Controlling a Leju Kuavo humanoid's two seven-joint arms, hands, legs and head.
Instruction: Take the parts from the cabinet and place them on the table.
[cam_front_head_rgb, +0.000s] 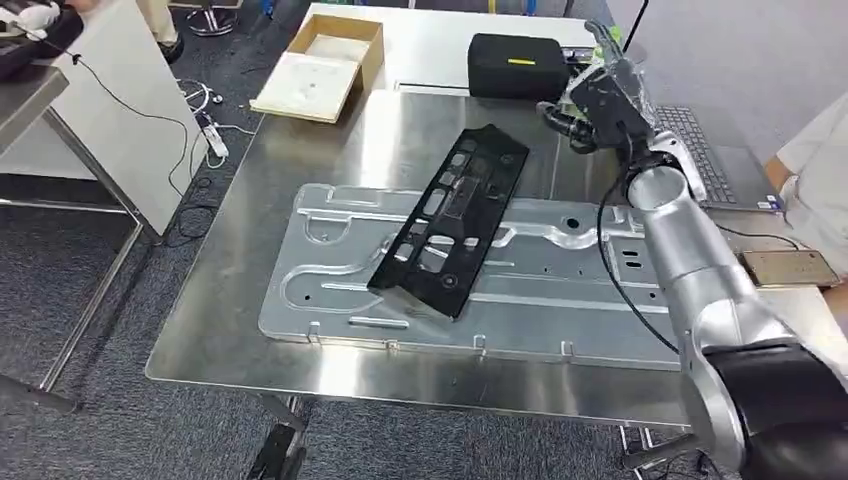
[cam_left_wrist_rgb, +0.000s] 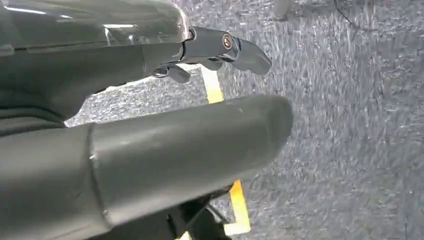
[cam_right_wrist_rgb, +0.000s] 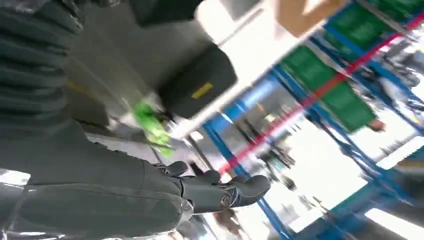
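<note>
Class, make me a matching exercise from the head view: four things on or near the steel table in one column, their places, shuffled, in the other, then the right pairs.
Things:
1. black panel
2. silver sheet-metal part
3. black case
4. cardboard box

Places:
A. flat on the steel table
B. on the far white surface, beside the right hand
C. lying across the silver part
D. at the table's far left corner, open

Pairs: 1-C, 2-A, 3-B, 4-D

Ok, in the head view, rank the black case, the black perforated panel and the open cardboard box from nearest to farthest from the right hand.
1. Black case: just beside the right hand, toward the table's far edge.
2. Black perforated panel: mid-table, lying on the silver sheet-metal part.
3. Cardboard box: far corner, on the side away from the hand.
</note>
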